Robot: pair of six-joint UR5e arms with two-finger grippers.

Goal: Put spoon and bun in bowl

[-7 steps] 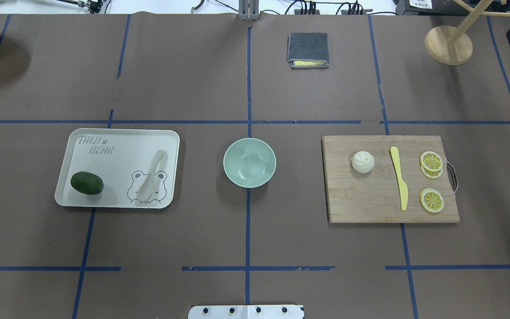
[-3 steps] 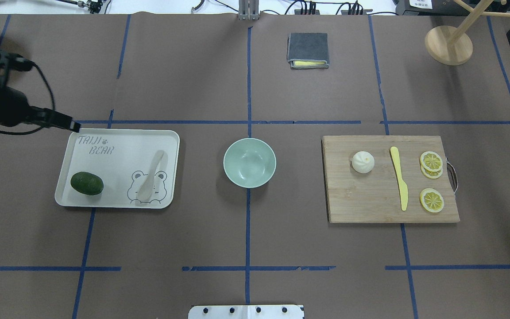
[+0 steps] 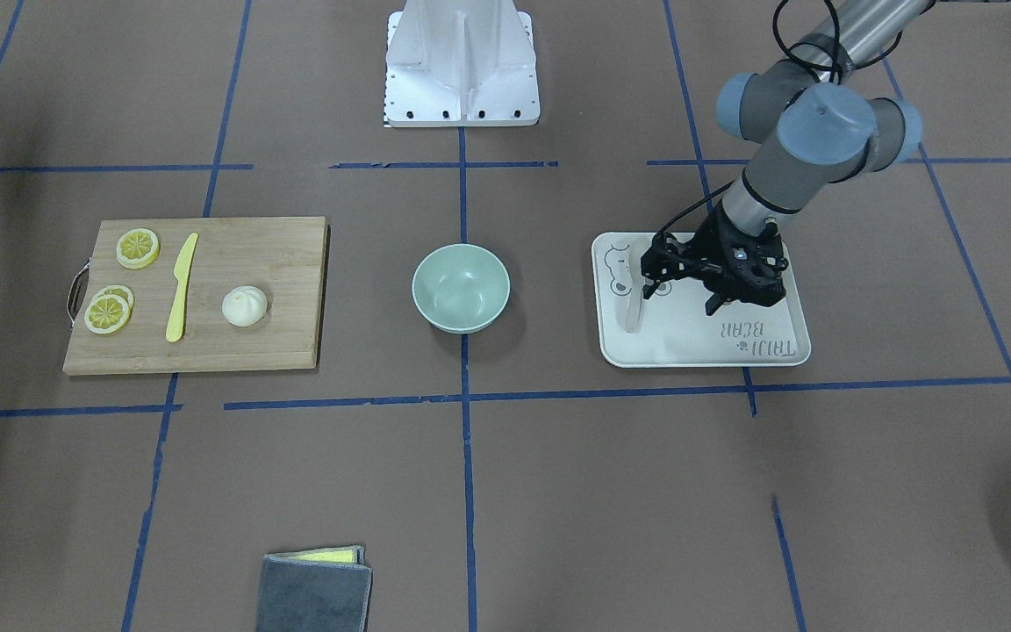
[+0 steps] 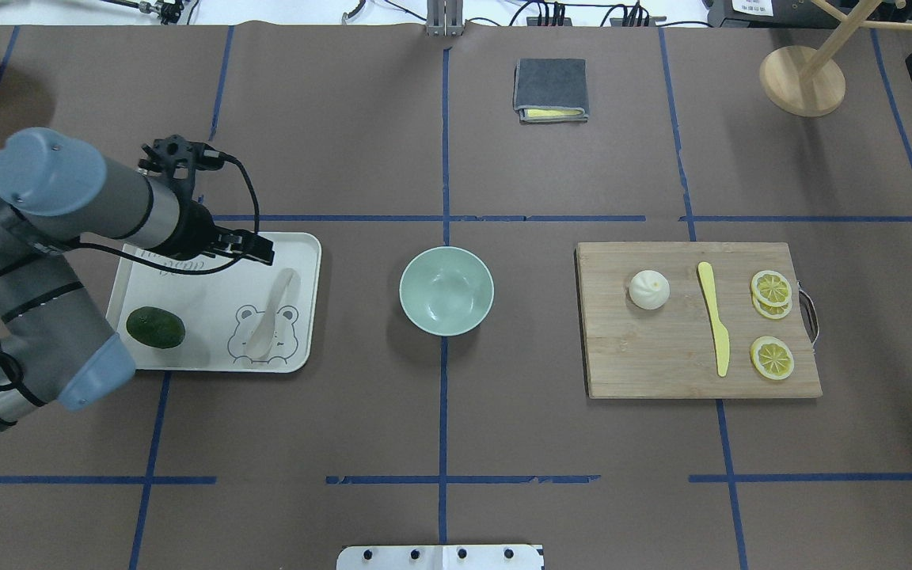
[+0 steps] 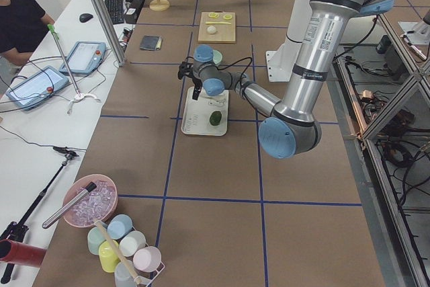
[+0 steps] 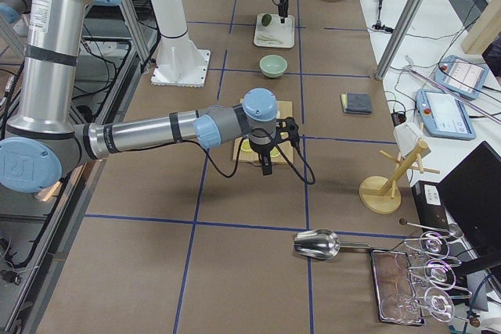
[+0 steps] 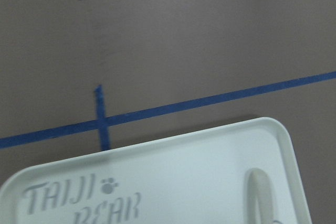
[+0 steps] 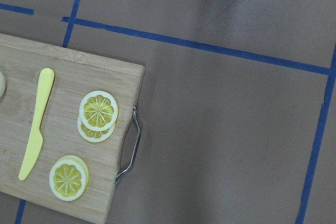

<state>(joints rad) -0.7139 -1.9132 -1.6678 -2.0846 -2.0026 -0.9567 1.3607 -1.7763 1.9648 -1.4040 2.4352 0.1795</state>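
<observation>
The pale spoon (image 4: 270, 313) lies on the white bear-print tray (image 4: 210, 352), scoop toward the robot; its handle end shows in the left wrist view (image 7: 260, 192). My left gripper (image 4: 254, 248) hangs open and empty over the tray's far part, just beyond the spoon's handle; the front view (image 3: 681, 294) shows its fingers spread. The white bun (image 4: 649, 289) sits on the wooden cutting board (image 4: 646, 364). The mint-green bowl (image 4: 446, 290) stands empty between tray and board. My right gripper (image 6: 266, 163) shows only in the exterior right view, near the board; I cannot tell its state.
A dark green avocado (image 4: 155, 328) lies on the tray's left part. A yellow plastic knife (image 4: 714, 317) and lemon slices (image 4: 771, 289) lie on the board. A folded grey cloth (image 4: 551, 89) and a wooden mug tree (image 4: 802, 79) stand at the far side.
My left arm has come in from the left edge and swung right, bringing its gripper over the tray's far part. The spoon, bun and bowl have not moved.
</observation>
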